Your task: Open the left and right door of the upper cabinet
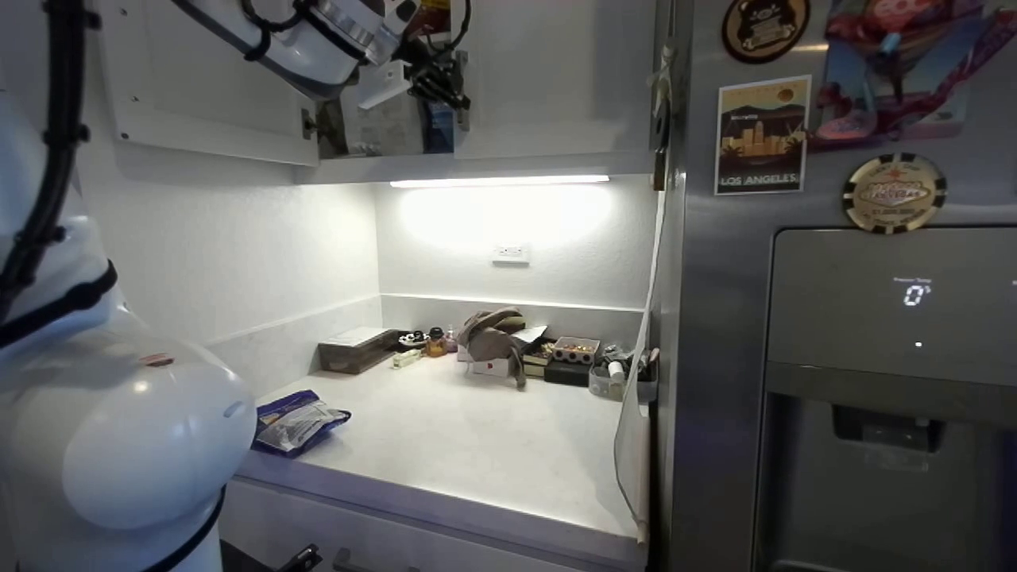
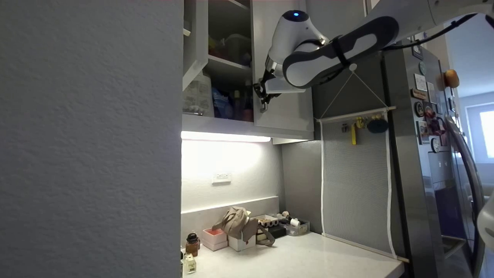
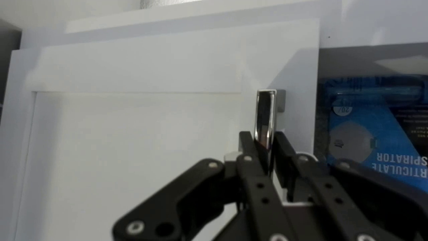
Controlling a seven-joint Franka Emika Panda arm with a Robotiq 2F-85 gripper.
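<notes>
The white upper cabinet (image 1: 381,169) (image 2: 216,124) has its left door (image 1: 206,79) swung open; it also stands open in an exterior view (image 2: 196,38). The right door (image 1: 556,87) (image 2: 287,110) (image 3: 127,140) lies flat against the cabinet front and looks shut. A shiny metal bar handle (image 3: 265,113) sits near its free edge and also shows in an exterior view (image 2: 264,107). My gripper (image 3: 263,136) has one finger on each side of this handle, closed against it. In both exterior views the gripper (image 1: 463,99) (image 2: 259,92) is at that door edge.
Blue packages (image 3: 378,140) and other goods show in the open left half. The steel fridge (image 1: 731,318) stands right of the cabinet. A mesh hanging (image 2: 355,173) hangs beside it. The counter (image 1: 461,429) below holds boxes, a cap and a blue bag (image 1: 298,421).
</notes>
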